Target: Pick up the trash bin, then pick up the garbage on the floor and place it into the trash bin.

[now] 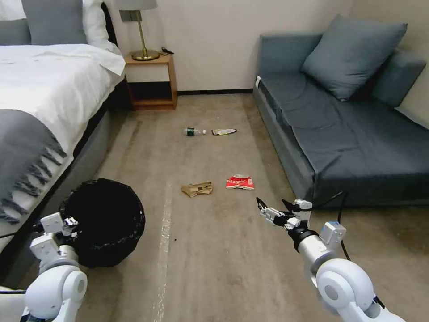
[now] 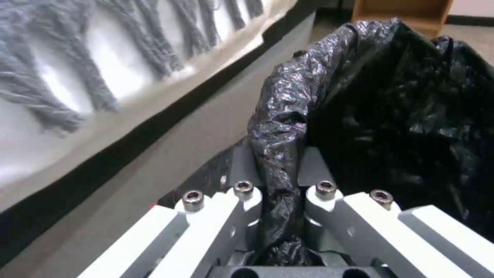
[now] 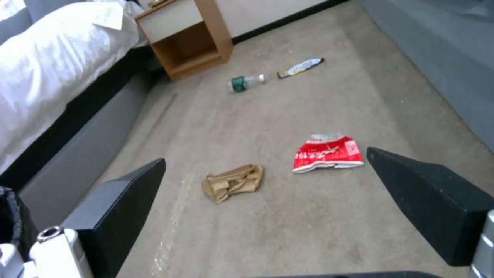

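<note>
The round black trash bin [image 1: 107, 221] with its crinkly bag stands beside the bed. My left gripper [image 1: 70, 222] is at its near-left rim, shut on the bag-covered rim [image 2: 278, 154]. The garbage lies on the carpet: a crumpled brown paper bag [image 1: 197, 189] [image 3: 234, 182], a flattened red-and-white packet [image 1: 240, 182] [image 3: 325, 153], and farther off a clear bottle with green label [image 1: 194, 131] [image 3: 245, 82] and a yellow-silver wrapper [image 1: 224, 131] [image 3: 301, 67]. My right gripper [image 1: 272, 207] [image 3: 265, 193] hovers open above the floor, a little short of the red packet and to its right.
A bed [image 1: 49, 98] with white sheets and a grey fringed throw runs along the left. A wooden nightstand [image 1: 151, 80] with a lamp stands at the back wall. A blue-grey sofa [image 1: 348, 129] lines the right. Open carpet lies between them.
</note>
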{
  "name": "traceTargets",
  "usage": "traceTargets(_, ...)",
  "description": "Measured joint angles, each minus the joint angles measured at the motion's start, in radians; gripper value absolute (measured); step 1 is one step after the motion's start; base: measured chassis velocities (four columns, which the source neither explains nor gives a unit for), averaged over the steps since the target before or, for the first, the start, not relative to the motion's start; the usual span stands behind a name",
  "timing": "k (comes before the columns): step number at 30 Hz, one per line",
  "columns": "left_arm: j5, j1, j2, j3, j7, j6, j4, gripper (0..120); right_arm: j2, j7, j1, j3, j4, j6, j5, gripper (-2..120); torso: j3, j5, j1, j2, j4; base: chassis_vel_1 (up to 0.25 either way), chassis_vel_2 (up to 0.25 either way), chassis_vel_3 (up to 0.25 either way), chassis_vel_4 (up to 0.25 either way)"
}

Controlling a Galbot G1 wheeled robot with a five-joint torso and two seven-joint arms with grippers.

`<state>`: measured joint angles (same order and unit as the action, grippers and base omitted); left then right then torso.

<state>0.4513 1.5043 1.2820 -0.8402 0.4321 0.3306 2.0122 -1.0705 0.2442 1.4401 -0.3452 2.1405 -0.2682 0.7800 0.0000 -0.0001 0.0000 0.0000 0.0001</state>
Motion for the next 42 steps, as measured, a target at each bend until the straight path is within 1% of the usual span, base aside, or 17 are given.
traceTargets(19, 0.012, -0.011, -0.006, -0.001, -0.002, -0.01, -0.022, 6, -0.017, -0.015, 0.006, 0.021, -0.026, 0.01, -0.034, 100, 0.0, 0.0001, 0.0, 0.0, -0.0001, -0.085, 0.091, 0.094, -0.087)
traceTargets(42, 0.013, -0.023, -0.01, 0.003, -0.005, -0.018, -0.034, 6, -0.027, -0.026, 0.016, 0.029, -0.045, 0.013, -0.063, 100, 0.0, 0.0001, 0.0, 0.0, -0.0001, -0.138, 0.135, 0.132, -0.133)
